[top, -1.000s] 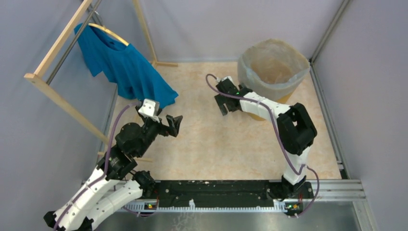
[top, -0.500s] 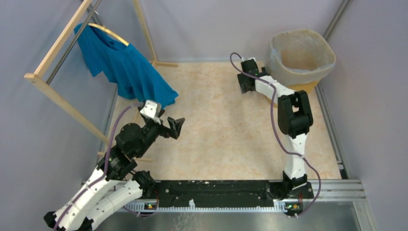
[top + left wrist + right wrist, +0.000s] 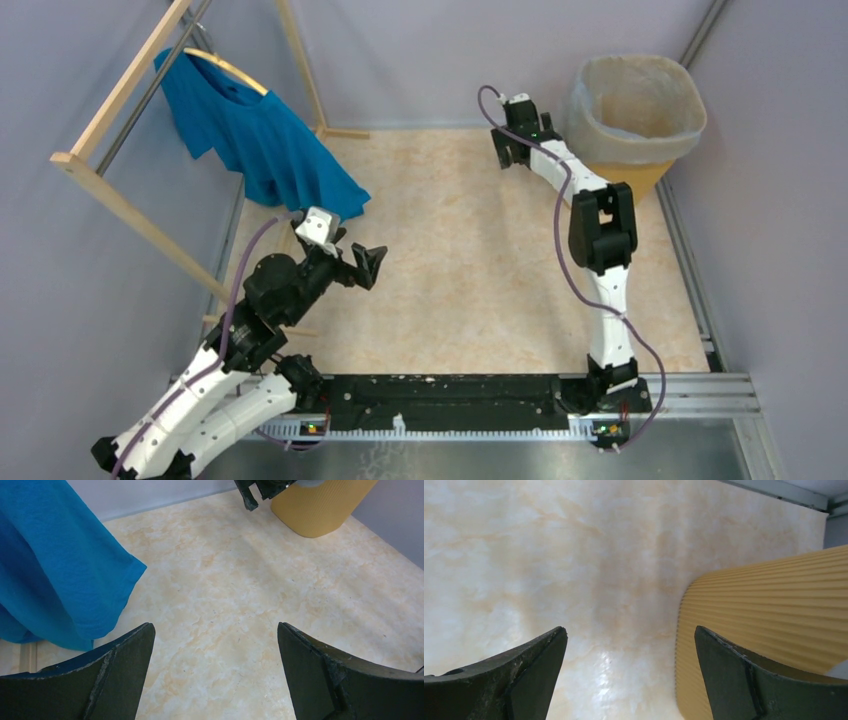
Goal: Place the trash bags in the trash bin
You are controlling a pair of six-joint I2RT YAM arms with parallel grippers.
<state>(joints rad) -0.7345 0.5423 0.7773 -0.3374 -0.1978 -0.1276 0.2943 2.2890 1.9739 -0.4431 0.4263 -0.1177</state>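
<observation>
R gripper (image 3: 506, 155) has jaws spread wide w/ nothing btwn them; the wrist cam sees only bare marbled tabletop (image 3: 574, 555) under the gap. Trash bin (image 3: 628, 178) stands just to the R gripper's right, close but apart, its ribbed-looking yellow-orange wall filling that side of the wrist view. Trash bag (image 3: 600, 128) sits in the bin as a liner: mouth open, pale film folded over the rim and hanging partway down the outside. L gripper (image 3: 368, 262) is also wide open and empty, well apart from the bin, which lies far ahead and to its right. Blue T-shirt (image 3: 265, 140) hangs just ahead-left of the L gripper, hem nr its left finger (image 3: 115, 675), on a hanger off a wooden rack (image 3: 120, 205).
</observation>
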